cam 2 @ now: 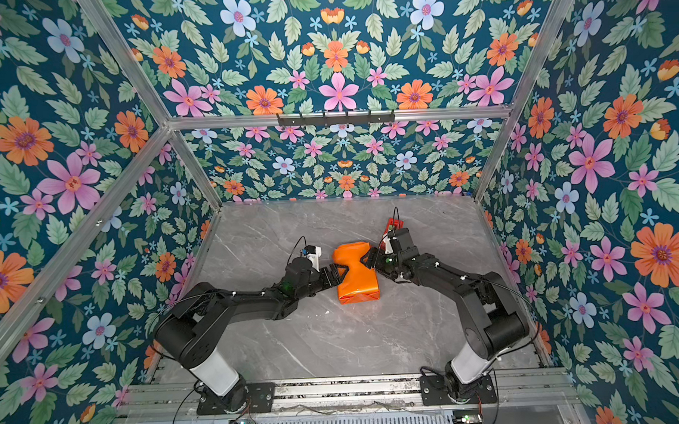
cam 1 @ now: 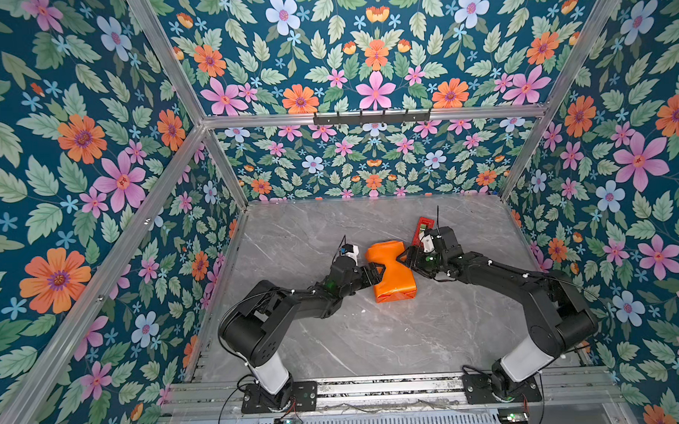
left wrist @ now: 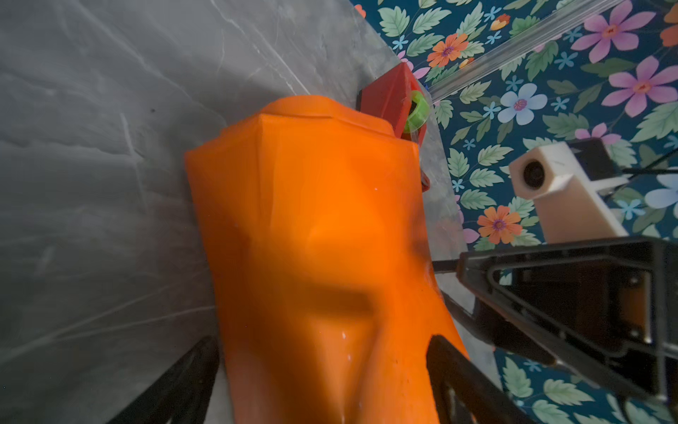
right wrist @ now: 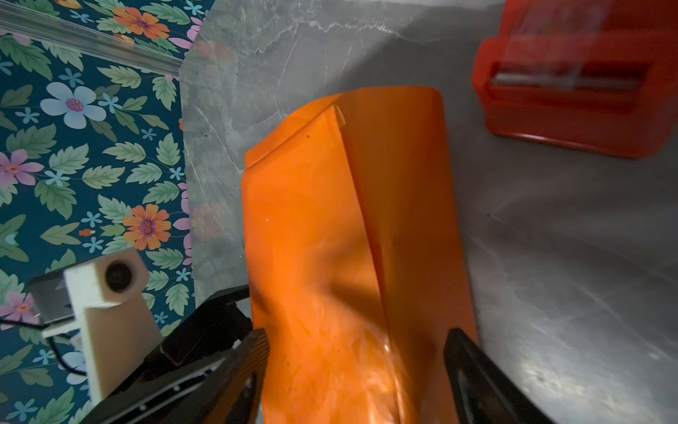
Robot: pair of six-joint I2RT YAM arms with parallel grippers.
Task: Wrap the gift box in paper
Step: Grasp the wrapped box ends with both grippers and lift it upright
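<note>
Mostly done, I judge: paper [cam 1: 392, 275] hides the box entirely, mid-tabletop [cam 1: 373, 336], with its near end folded shut. At its sides the left hand [cam 1: 381, 274] and right hand [cam 1: 401, 257] are moving, released, jaws spread. Far-end sealing is unclear; the dispenser [cam 1: 425, 223] stands just beyond.

Robot test cell, laboratory type. An aluminium frame [cam 1: 249, 121] encloses the marble-look tabletop [cam 1: 373, 336]; floral panels [cam 1: 379, 161] stand behind and beside it; two arms [cam 1: 256, 328] are bolted to a rail [cam 1: 390, 388] at its near edge.
</note>
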